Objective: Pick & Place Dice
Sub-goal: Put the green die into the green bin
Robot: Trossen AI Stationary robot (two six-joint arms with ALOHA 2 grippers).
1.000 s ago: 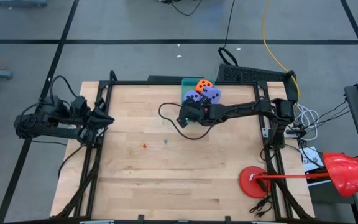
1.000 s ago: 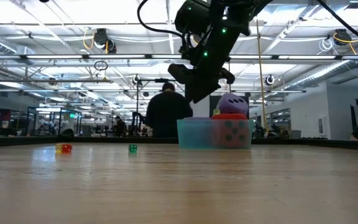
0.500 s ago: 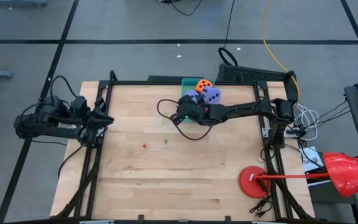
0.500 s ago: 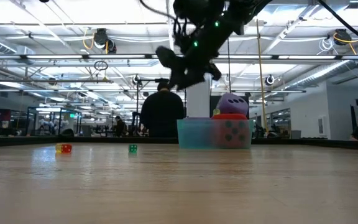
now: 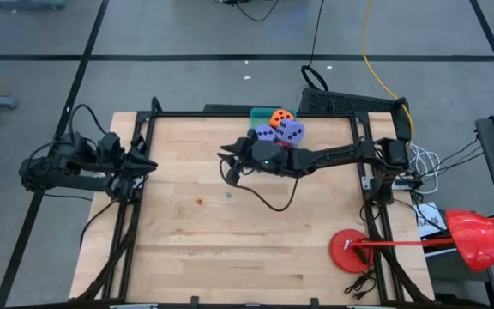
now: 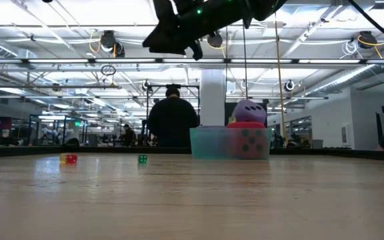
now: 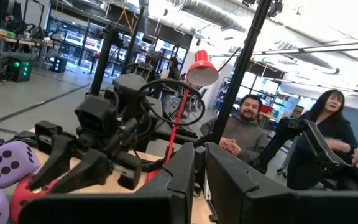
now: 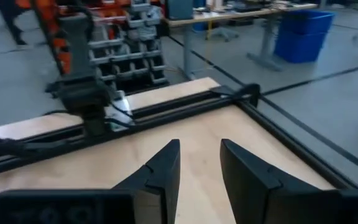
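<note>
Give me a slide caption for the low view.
Right tool raised above the table, empty; dice piled in teal tray.

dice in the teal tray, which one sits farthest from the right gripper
The orange soft cube with dark pips, at the tray's back edge. The two lavender-purple cubes lie nearer the right gripper.

A pale wooden bench (image 5: 230, 240) sits inside a black frame. Off its right corner lies a red desk lamp (image 5: 474, 239) — its round base (image 5: 348, 251) rests on the bench edge. A yellow cable (image 5: 369, 51) trails across the grey floor. Beyond the bench stands a person in dark clothes (image 6: 172, 123) — two seated people (image 7: 244, 127) show elsewhere.
</note>
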